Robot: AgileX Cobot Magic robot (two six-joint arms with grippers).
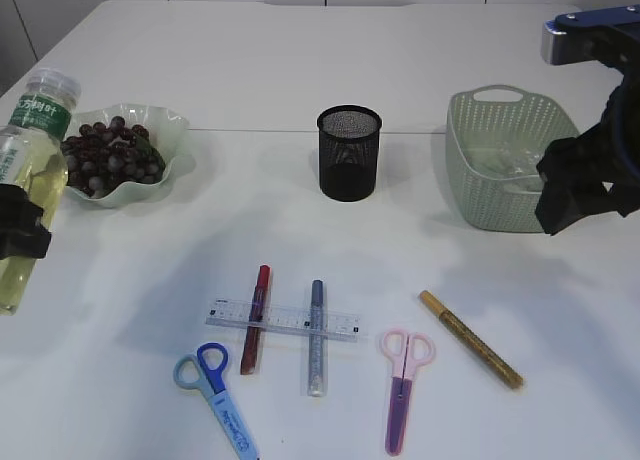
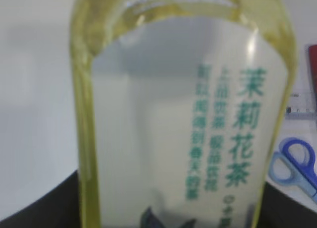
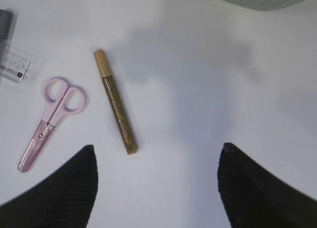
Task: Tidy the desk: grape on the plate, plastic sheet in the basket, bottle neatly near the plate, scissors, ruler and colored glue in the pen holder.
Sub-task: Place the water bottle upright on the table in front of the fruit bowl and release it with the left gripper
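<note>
Bottle lifted at the left, pens and scissors waiting in front of the pen holder.

The left gripper (image 1: 18,235) has its jaws clamped on the bottle (image 1: 28,180), holding it upright and clear of the table just left of the plate (image 1: 175,130), likely so it can be stood neatly beside it. The grapes (image 1: 110,155) already lie on that plate, left of the pen holder (image 1: 349,152). The right gripper (image 3: 157,188) hangs empty, jaws wide apart, beside the basket (image 1: 470,155) to the holder's right, where the plastic sheet (image 1: 505,168) rests. In front of the holder lie the ruler (image 1: 282,320) across the red glue (image 1: 256,318) and silver glue (image 1: 316,337), the blue scissors (image 1: 215,390), pink scissors (image 1: 404,385) and gold glue (image 1: 470,338).
</note>
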